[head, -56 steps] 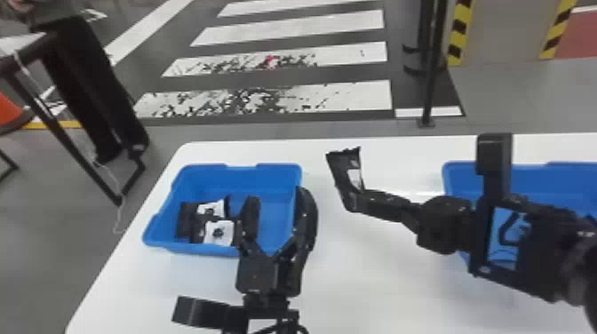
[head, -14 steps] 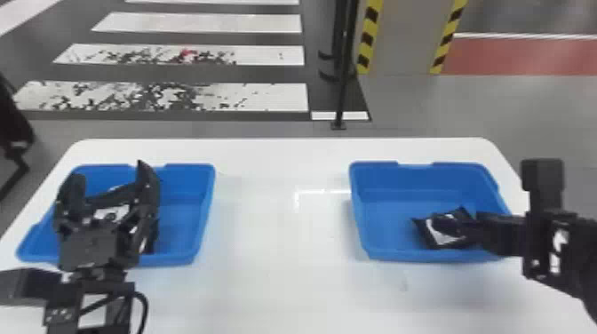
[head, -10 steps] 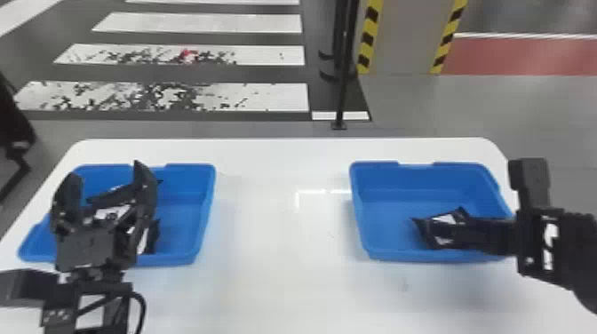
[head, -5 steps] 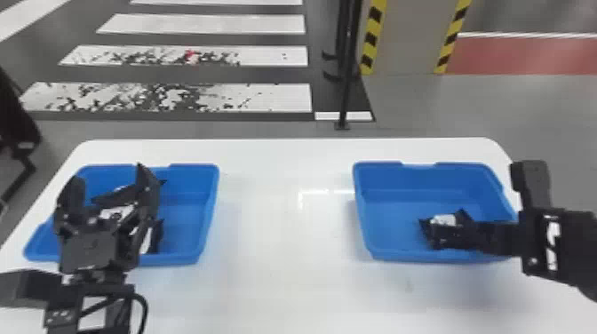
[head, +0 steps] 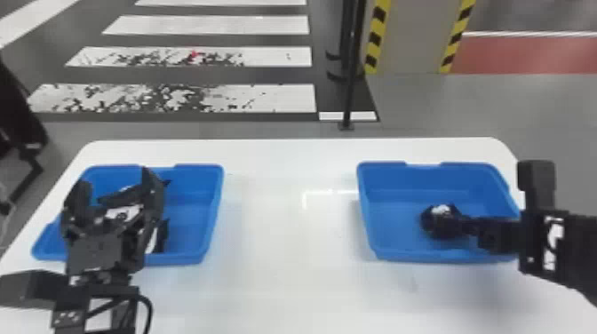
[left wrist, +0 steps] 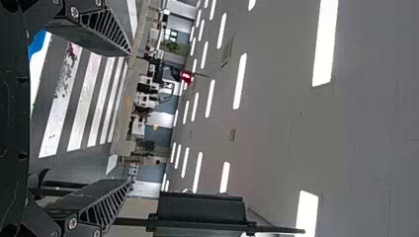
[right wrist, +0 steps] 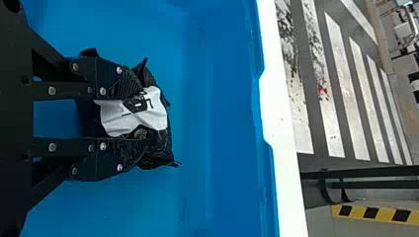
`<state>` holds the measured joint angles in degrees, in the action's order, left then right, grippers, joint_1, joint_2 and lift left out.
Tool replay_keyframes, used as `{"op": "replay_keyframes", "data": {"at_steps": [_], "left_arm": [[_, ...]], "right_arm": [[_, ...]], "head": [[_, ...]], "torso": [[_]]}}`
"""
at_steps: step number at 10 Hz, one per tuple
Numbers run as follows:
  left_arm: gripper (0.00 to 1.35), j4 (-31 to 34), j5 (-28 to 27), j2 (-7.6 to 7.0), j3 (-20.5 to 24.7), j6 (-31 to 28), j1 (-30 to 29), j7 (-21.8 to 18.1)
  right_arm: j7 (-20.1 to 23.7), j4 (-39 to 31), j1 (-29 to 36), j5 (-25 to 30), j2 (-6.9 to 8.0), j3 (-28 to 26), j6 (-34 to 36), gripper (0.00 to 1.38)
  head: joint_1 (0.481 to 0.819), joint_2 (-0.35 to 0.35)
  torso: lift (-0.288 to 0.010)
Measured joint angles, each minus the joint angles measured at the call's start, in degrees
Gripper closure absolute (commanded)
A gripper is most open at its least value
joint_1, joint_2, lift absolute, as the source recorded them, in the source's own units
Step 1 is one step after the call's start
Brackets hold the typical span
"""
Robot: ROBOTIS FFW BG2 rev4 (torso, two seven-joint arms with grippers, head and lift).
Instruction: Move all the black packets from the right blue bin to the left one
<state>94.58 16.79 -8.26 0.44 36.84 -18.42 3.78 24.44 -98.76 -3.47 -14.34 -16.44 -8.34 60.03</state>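
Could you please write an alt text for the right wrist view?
Right gripper pinching a crumpled black packet with a white label inside a blue bin. Beyond the bin are the white table's edge and a striped floor.

Head: we look forward-down. Left wrist: out at grey ceiling (left wrist: pixel 276 133). Right wrist: close into blue plastic bin (right wrist: pixel 212 123). All share white floor stripes (head: pixel 280 97).

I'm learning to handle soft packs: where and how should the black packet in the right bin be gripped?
Probably by its opposite sides, level with the white label, coming from above. The black packet lies inside the open-topped right bin; its crumpled, bunched body seems to offer flanks to squeeze.
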Motion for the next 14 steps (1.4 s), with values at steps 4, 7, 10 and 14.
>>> {"op": "replay_keyframes", "data": {"at_steps": [4, 7, 10, 14], "left_arm": [[0.2, -0.01, 0.43, 0.02, -0.86, 3.79, -0.07, 1.31], [0.21, 0.66, 4.67, -0.9, -6.4, 10.3, 0.83, 2.7], [0.21, 3.77, 10.08, -2.54, -15.17, 11.23, 1.62, 2.73], [0.21, 4.21, 12.17, -4.42, -25.35, 9.14, 4.22, 2.73]], "right_arm": [[0.26, 0.89, 1.79, -6.19, 0.6, 0.02, -10.74, 1.21], [2.78, 0.04, 1.7, -12.93, 0.88, 0.01, -17.96, 1.21], [6.39, -1.87, -1.45, -18.47, 1.06, 4.74, -21.26, 1.21], [8.68, -0.27, -6.19, -29.33, 0.78, 18.03, -24.66, 1.21]], "head": [[0.695, 0.052], [0.695, 0.061], [0.691, 0.078], [0.672, 0.137]], "torso": [[-0.168], [-0.168], [-0.168], [-0.168]]}}
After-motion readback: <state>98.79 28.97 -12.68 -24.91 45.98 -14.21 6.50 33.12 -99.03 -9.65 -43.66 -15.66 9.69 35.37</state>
